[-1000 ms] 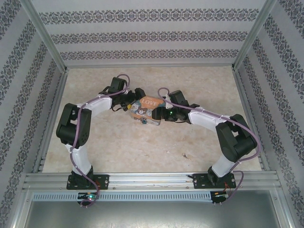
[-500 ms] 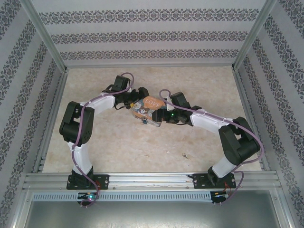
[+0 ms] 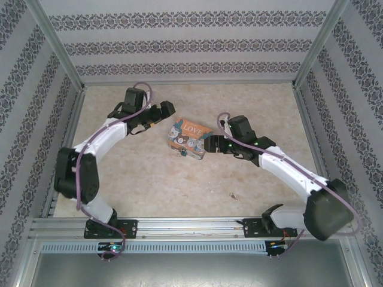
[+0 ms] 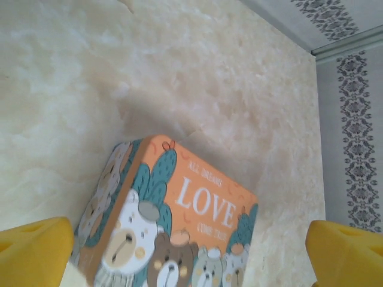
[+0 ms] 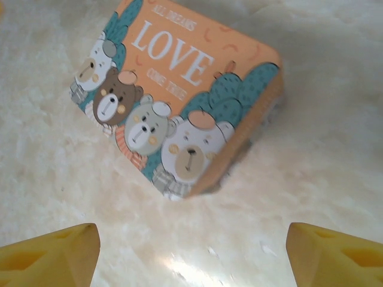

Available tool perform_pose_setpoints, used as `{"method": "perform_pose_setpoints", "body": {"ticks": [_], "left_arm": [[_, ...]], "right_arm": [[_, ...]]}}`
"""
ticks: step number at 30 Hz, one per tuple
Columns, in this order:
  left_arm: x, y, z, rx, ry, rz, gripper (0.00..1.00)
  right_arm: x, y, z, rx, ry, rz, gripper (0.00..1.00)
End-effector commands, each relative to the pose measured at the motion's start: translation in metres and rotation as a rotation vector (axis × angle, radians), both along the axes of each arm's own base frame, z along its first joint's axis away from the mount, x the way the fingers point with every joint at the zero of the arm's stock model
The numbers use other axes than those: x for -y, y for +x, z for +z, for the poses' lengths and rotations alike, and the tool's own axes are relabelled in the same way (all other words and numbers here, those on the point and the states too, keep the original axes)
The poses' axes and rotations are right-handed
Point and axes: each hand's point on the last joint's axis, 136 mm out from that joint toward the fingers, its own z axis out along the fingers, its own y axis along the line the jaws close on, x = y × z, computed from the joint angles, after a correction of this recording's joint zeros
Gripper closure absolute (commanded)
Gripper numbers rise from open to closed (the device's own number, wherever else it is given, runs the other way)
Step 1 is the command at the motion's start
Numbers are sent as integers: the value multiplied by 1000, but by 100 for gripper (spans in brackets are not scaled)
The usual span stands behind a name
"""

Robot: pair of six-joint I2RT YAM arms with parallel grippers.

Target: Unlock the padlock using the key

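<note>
Between the two grippers, on the pale marbled table [image 3: 257, 107], lay the printed "LOVE" tin [image 3: 188, 136], lid up, with neither tool touching it.

Left gripper [image 3: 166, 113]: clear of the tin, just off its far-left corner. Its jaws were spread wide. In the left wrist view the yellow fingers [image 4: 36, 251] sat at the two lower corners, with the tin ahead of them and nothing pinched.

Right gripper [image 3: 207, 145]: close beside the tin's right end, tips pointing at it. Its jaws were also spread. In the right wrist view the yellow fingertips [image 5: 54, 254] stood far apart with bare table between them, and the tin lay ahead of the tips, apart from them.

Padlock [image 3: 181, 154]: seen from above as a small teal-and-dark object against the tin's near edge, resting on the table. It lay a little beyond the right gripper's tips and was farther from the left gripper, with the tin between them. Neither tool held it. Its shackle was too small to judge.
</note>
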Motion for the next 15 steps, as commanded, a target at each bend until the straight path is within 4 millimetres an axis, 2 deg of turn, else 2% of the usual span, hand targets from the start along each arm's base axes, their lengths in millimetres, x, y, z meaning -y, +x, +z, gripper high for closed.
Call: {"method": "perform_pose_setpoints", "body": {"ticks": [1, 9, 12, 15], "left_arm": [[-12, -26, -2, 27, 60, -7, 0], [-40, -79, 2, 88, 138, 43, 1], [-50, -93, 4, 115, 160, 65, 1], [-56, -105, 5, 135, 174, 78, 1]], "right_arm": [[30, -25, 5, -21, -143, 9, 19], [36, -57, 47, 132, -359, 292, 21], [38, -69, 49, 130, -472, 442, 22], [45, -81, 40, 72, -590, 580, 23]]}}
